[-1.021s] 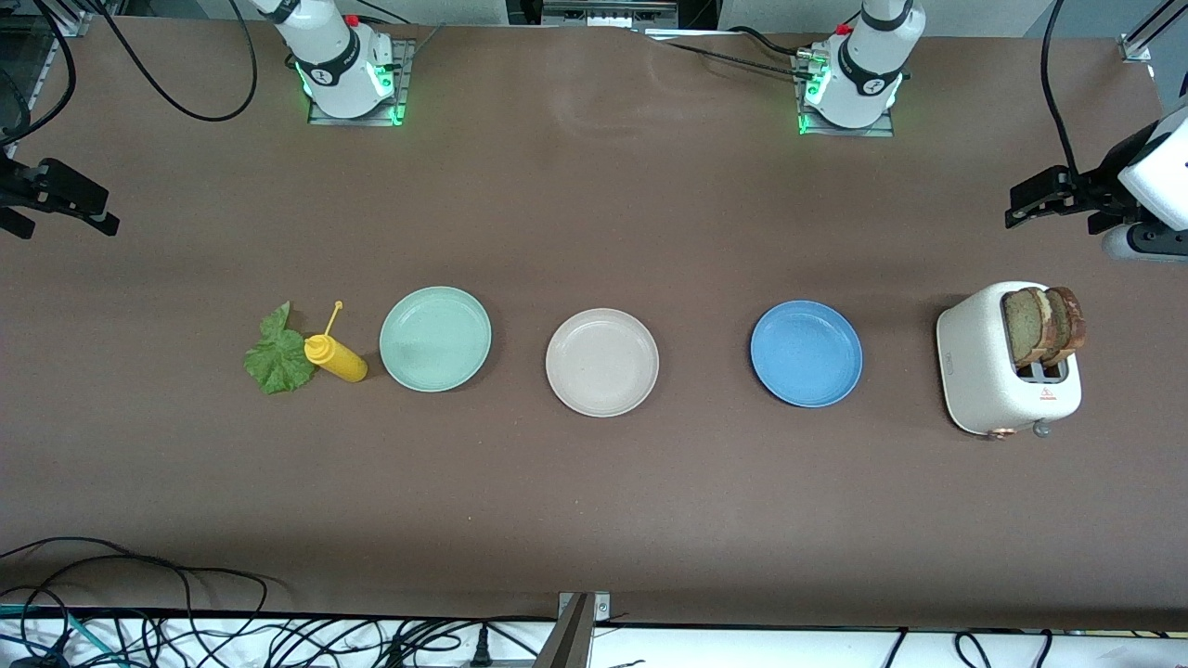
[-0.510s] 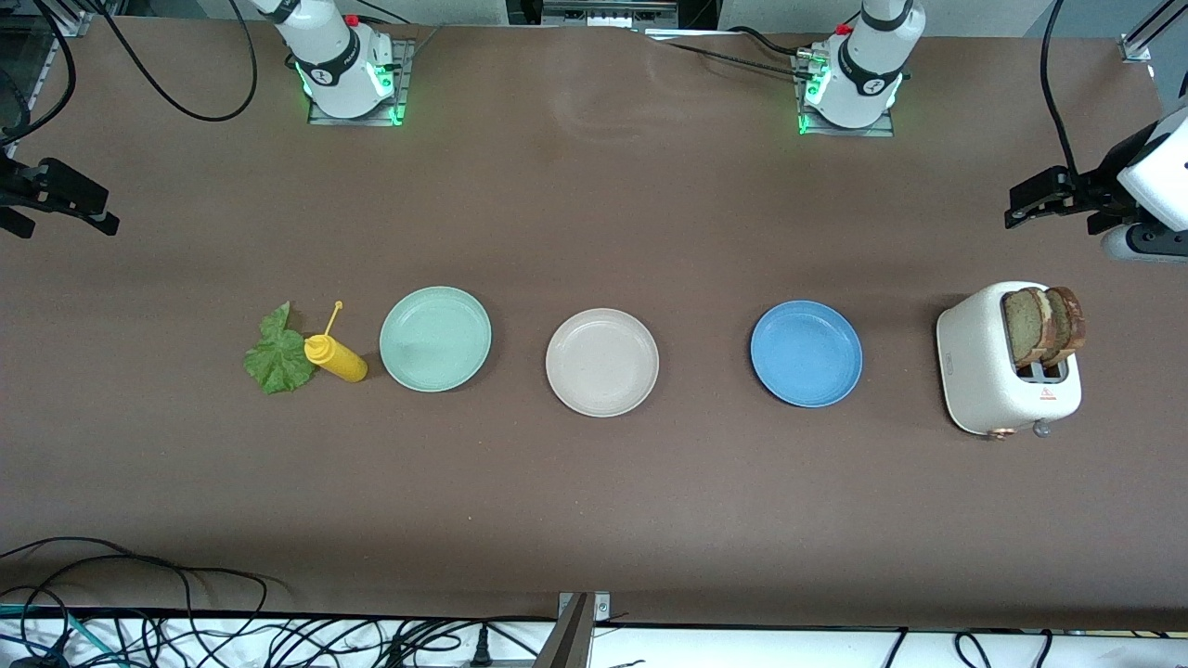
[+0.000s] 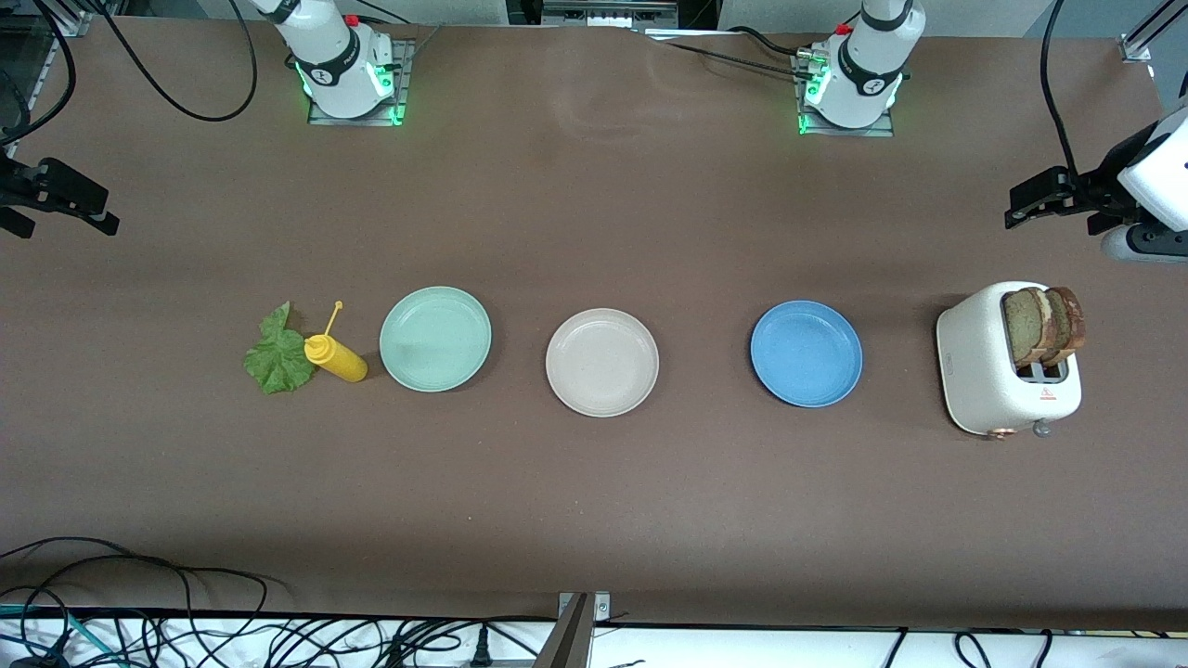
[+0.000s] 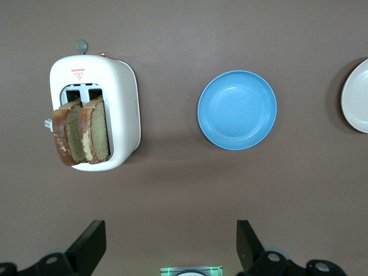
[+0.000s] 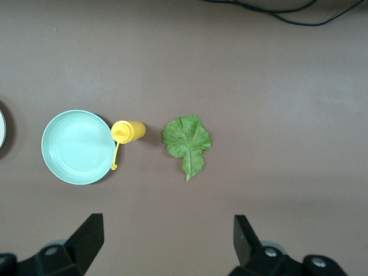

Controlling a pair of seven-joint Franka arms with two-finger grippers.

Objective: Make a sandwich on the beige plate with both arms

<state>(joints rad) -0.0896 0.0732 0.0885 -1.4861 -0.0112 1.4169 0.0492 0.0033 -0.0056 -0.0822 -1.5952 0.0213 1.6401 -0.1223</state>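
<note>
1. The beige plate (image 3: pixel 601 362) lay bare in the middle of the table (image 3: pixel 594 501), between a mint-green plate (image 3: pixel 434 338) toward the right arm's end and a blue plate (image 3: pixel 806 353) toward the left arm's end; the three plates stood well apart in a row
2. No sandwich had been put together: the two bread slices (image 3: pixel 1044 325) stood upright, side by side, in the slots of a white toaster (image 3: pixel 998 366) near the left arm's end of the table, next to the blue plate but apart from it
3. The lettuce leaf (image 3: pixel 277 354) lay flat on the table toward the right arm's end, with a yellow squeeze bottle (image 3: pixel 336 357) between it and the mint-green plate; in the front view the bottle overlapped the leaf's edge, while the right wrist view showed a gap between them
4. The left gripper (image 4: pixel 171 241) waited high over the table's end beside the toaster, its two fingers spread wide with nothing between them
5. The right gripper (image 5: pixel 167 238) waited high over the table's other end, near the leaf and the bottle, its fingers likewise spread wide and holding nothing
6. In the left wrist view a sliver of the beige plate showed at the picture's edge, past the blue plate
</note>
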